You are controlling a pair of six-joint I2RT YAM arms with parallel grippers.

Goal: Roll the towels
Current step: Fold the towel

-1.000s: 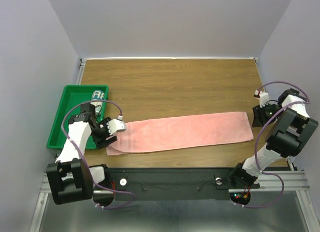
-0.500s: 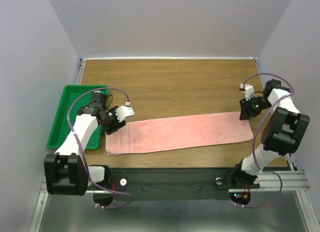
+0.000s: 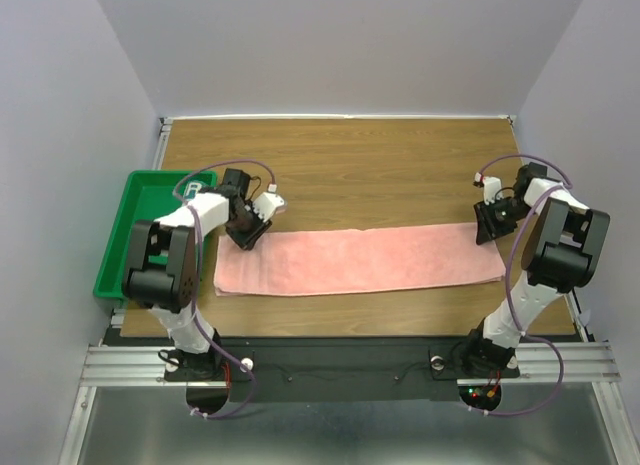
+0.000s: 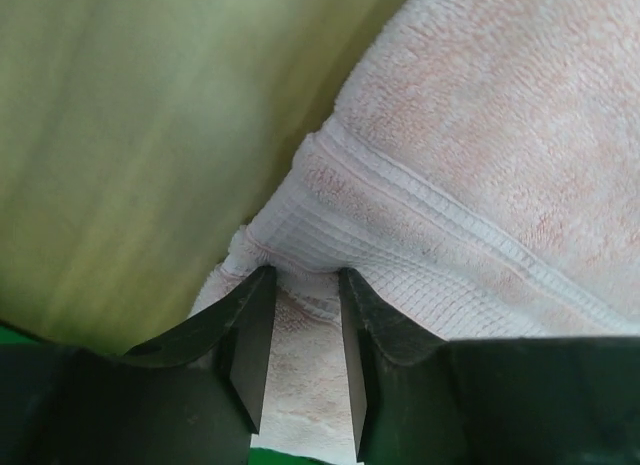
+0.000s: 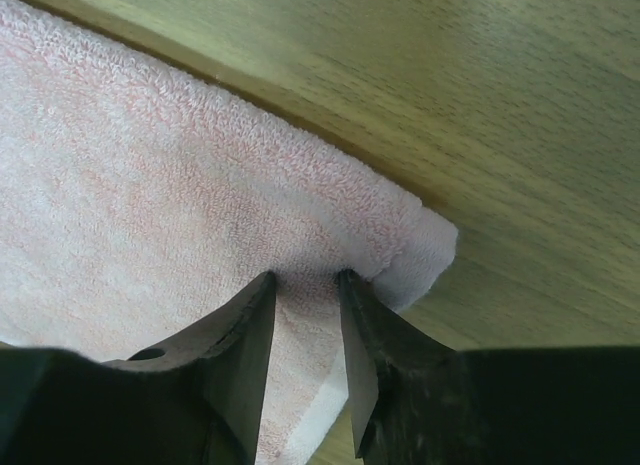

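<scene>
- Top view: pink towel (image 3: 360,260) lies flat in one long strip across the near half of the table (image 3: 350,165), its left end close to the green tray (image 3: 112,255). Plain salmon terry, no print. No second towel can be made out
- Top view: left gripper (image 3: 250,231) sits at the strip's far-left corner and right gripper (image 3: 487,225) at its far-right corner
- Left wrist view: left gripper (image 4: 305,280) straddles the ribbed hem band of the pink towel (image 4: 480,135). Its fingers stand a little apart with cloth bunched between them. Cannot tell whether they pinch it yet
- Right wrist view: right gripper (image 5: 305,280) straddles the corner of the pink towel (image 5: 150,165), with cloth between the fingers and bare table (image 5: 500,85) just beyond. Grip likewise cannot be told
- Judgement: light, limp and grippy, not fragile. It will sag and crease wherever unsupported, and a thin pinch may take only the top layer
- Judgement: hold at both corners of one short end, on the firmer hem, so the roll starts square
</scene>
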